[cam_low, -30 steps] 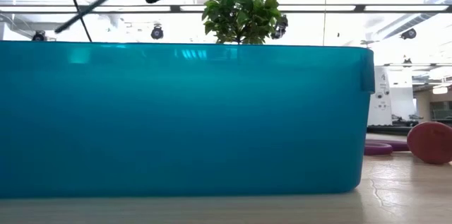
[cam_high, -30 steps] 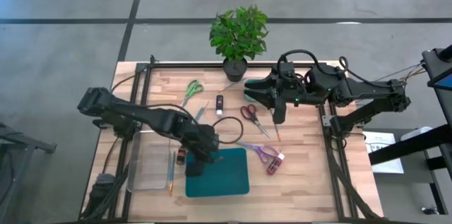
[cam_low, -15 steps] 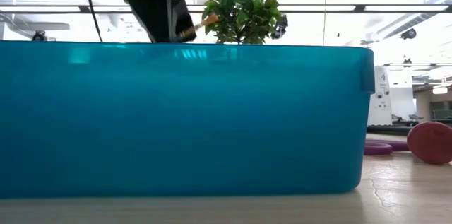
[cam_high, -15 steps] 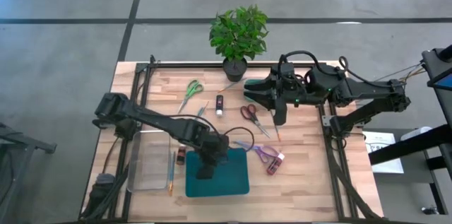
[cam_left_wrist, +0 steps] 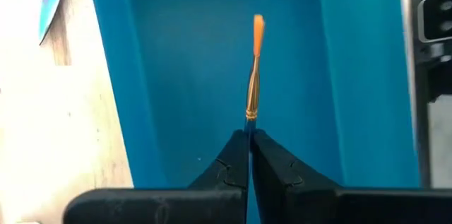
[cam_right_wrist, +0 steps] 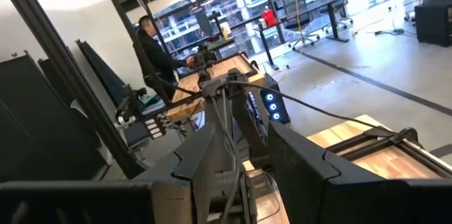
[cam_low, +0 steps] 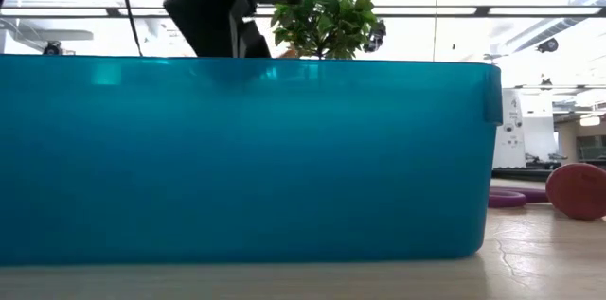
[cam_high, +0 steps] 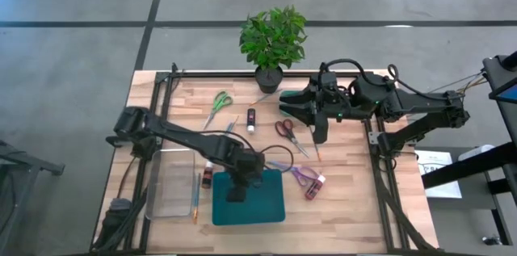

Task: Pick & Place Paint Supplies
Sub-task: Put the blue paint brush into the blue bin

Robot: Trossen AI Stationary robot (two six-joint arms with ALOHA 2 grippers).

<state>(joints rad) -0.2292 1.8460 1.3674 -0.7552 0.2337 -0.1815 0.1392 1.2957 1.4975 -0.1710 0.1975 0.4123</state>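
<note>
One thin brush [cam_left_wrist: 254, 68] pinched over glossy teal bin [cam_left_wrist: 176, 54].

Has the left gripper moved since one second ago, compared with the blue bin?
Yes. The left gripper, shut on a brush, moved down toward the blue bin's inside.

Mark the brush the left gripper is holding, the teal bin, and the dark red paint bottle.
brush [cam_left_wrist: 252, 83]: left wrist view, on the metal ferrule below the orange bristles.
teal bin [cam_high: 271, 205]: high view, on its bare floor.
dark red paint bottle [cam_high: 207, 178]: high view, on its body beside the bin.
</note>
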